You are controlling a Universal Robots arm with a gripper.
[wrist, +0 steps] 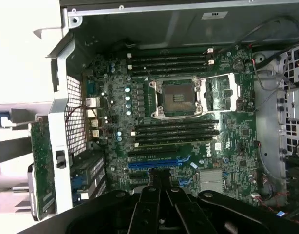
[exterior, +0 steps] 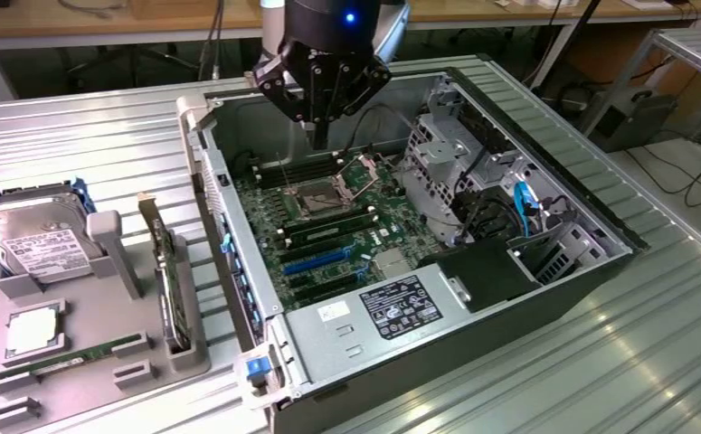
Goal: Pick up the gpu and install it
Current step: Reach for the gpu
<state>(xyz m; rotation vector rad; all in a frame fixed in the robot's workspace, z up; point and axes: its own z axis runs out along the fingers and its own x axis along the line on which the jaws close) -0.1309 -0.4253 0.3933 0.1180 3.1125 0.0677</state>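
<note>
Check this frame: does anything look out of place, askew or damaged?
Nothing looks spilled or damaged. One oddity: the CPU socket stands open and empty, its retaining frame flipped aside. The gpu stands on edge in the grey holder beside the case, the hand above the motherboard.

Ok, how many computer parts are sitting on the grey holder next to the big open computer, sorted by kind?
Silver hard drive with white label: 1
Silver square processor chip: 1
Long narrow green RAM stick: 1
Dark upright gpu card: 1
Total: 4
</note>
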